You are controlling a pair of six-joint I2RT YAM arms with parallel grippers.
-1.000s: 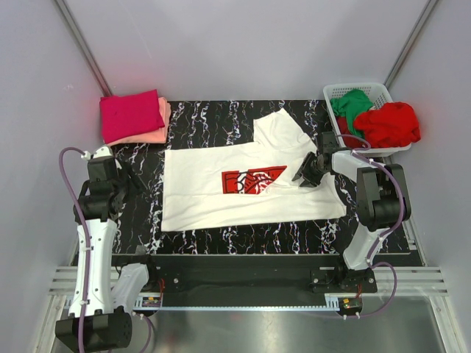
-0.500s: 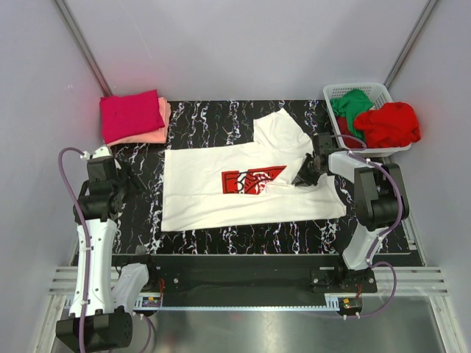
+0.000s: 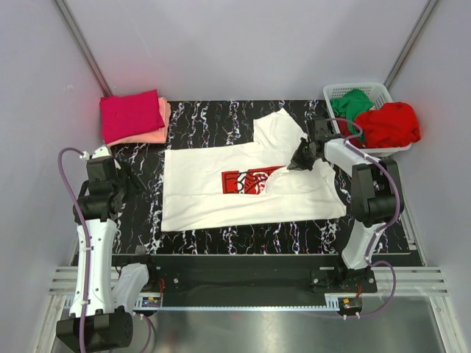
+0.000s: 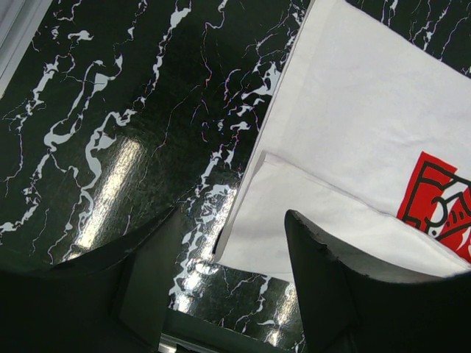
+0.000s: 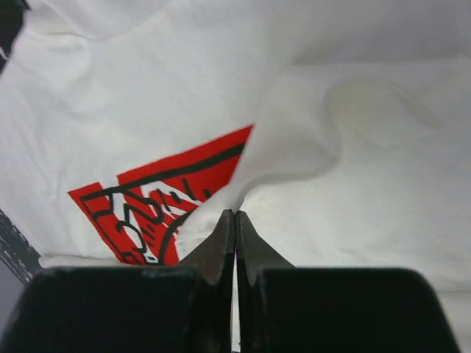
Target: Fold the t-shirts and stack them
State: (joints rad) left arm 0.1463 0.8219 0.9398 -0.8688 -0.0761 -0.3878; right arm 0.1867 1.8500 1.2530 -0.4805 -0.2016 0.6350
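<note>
The white t-shirt [image 3: 213,187] with the red chest print [image 3: 246,181] lies spread on the black marbled table, one sleeve pointing to the back. My right gripper [image 3: 297,163] is shut on a raised fold of the white t-shirt [image 5: 294,154], lifted just right of the print [image 5: 158,195]. My left gripper [image 3: 131,176] hovers open and empty at the shirt's left edge; in the left wrist view [image 4: 228,257] the shirt's folded corner [image 4: 294,220] lies between its fingers. A magenta t-shirt [image 3: 131,114] sits folded on a salmon-pink one [image 3: 163,121] at the back left. Red [image 3: 388,123] and green [image 3: 352,103] t-shirts fill the basket.
The white slatted basket [image 3: 368,91] stands at the table's back right corner. The black marbled table [image 3: 221,118] has its front edge near the arm bases. Grey walls close in the left, right and back sides.
My right gripper has moved up and toward the back with the pinched fold, pulling the white cloth over part of the red print. The left arm has not moved.
</note>
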